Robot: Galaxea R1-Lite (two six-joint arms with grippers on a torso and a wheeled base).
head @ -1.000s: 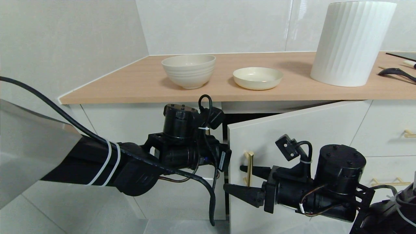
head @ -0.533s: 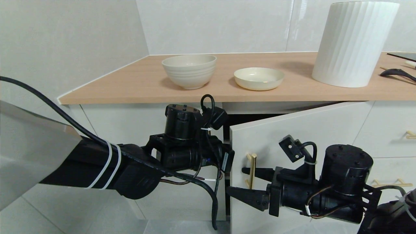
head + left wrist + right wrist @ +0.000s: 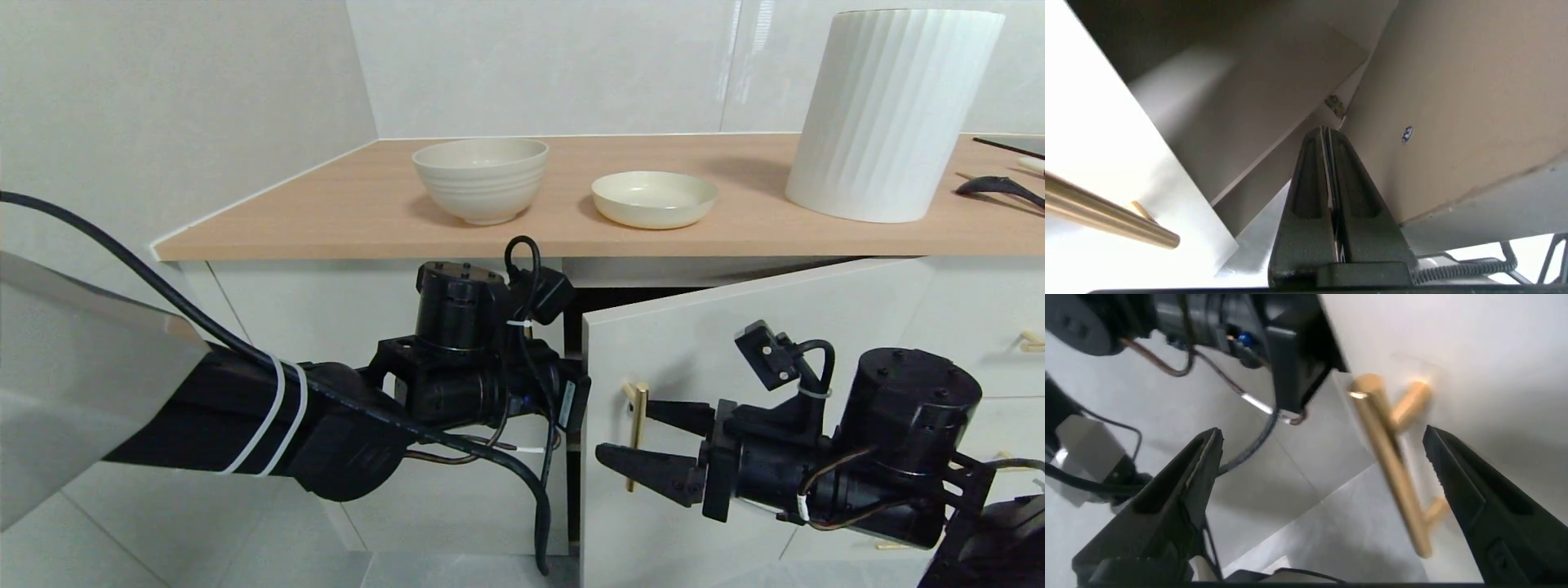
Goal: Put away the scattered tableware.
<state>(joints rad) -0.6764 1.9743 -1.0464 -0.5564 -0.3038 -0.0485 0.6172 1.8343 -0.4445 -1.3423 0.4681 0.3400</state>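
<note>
On the wooden counter [image 3: 359, 212] stand a cream ribbed bowl [image 3: 480, 178] and a shallow cream dish [image 3: 653, 198]. Below them a white cabinet door [image 3: 784, 327] hangs partly open, with a brass handle [image 3: 637, 433] near its edge. My right gripper [image 3: 645, 445] is open in front of the door, its fingers [image 3: 1184, 498] on either side of the handle [image 3: 1392, 478] without closing on it. My left gripper [image 3: 1328, 163] is almost shut and pokes into the dark gap behind the door's edge. In the head view the door hides its fingers.
A tall white ribbed cylinder [image 3: 890, 114] stands on the counter at the right, with a black spoon [image 3: 1000, 188] beyond it. More drawers with brass handles [image 3: 1033, 339] lie to the right. A tiled wall closes the left side.
My right gripper has drawn back to the right and slightly up along the door. The door stands a little wider. The head view has shifted slightly. The left arm holds still.
</note>
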